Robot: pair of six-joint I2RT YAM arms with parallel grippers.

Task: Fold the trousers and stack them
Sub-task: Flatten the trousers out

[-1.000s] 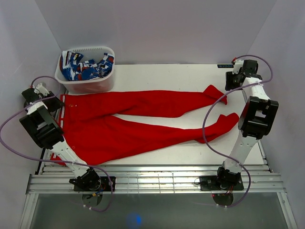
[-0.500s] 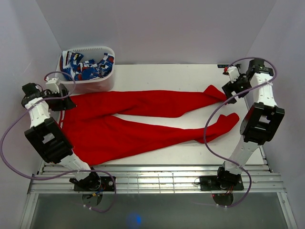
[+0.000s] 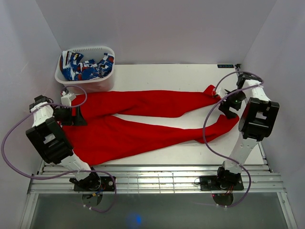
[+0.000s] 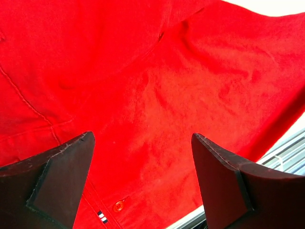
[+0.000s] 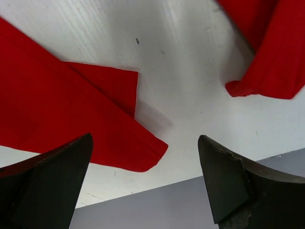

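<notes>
From above, the trousers (image 3: 143,121) lie spread flat across the white table (image 3: 167,76), waist at the left edge and both legs running right, the far leg nearly straight and the near leg angling up toward it at the ends. A bin (image 3: 90,85) at the far left corner holds a blue-white-red cloth (image 3: 86,67). The left gripper (image 3: 80,115) sits low over the far part of the waist, just near of the bin. The right gripper (image 3: 224,106) is between the two leg ends at the right edge. How wide either one stands does not show from here. In the left wrist view, the left gripper (image 4: 142,135) is spread wide, its dark fingers (image 4: 57,181) on either side of wrinkled red fabric that fills almost the whole view. It holds nothing, and whether the tips touch the cloth cannot be told. A red button (image 4: 118,206) and a small striped tag (image 4: 101,217) show on the cloth between the fingers, and a strip of metal rail (image 4: 290,155) shows at lower right. In the right wrist view, the right gripper (image 5: 144,137) is likewise wide apart and holds nothing, with red cloth and bare table under the gap. One leg end (image 5: 95,124), a corner folded over, reaches into the gap from the left, and the other leg end (image 5: 267,52) lies at upper right.
</notes>
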